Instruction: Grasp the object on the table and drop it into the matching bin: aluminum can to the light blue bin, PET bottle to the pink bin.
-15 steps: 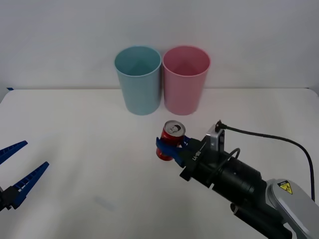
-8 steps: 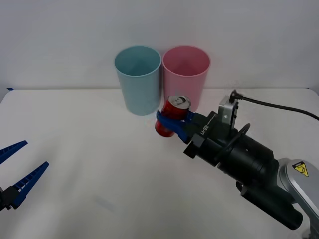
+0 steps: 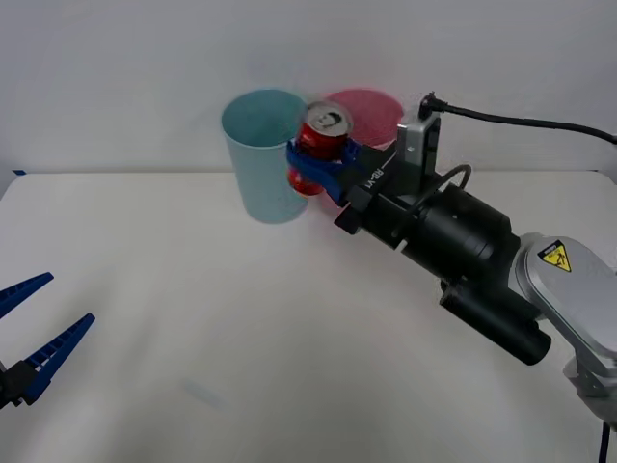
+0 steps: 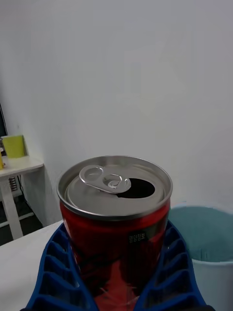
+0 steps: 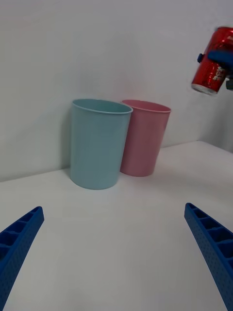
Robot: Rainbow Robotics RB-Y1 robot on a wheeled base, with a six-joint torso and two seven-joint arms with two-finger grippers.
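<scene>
White table (image 3: 193, 289), pale wall. Right gripper (image 3: 318, 166) clamps the aluminum can (image 3: 316, 145), axis tilted, top up; left gripper (image 3: 34, 333) spread, empty.

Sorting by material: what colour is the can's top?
Silver, above a red body; the can shows best in the right wrist view.

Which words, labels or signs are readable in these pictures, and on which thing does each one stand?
Yellow triangle warning sign: on the right arm's grey cover; a symbol, no words.
White lettering: on the right claw's black mount; too small to read.
Small dark label: on the red aluminum can; blurred, unreadable.
</scene>
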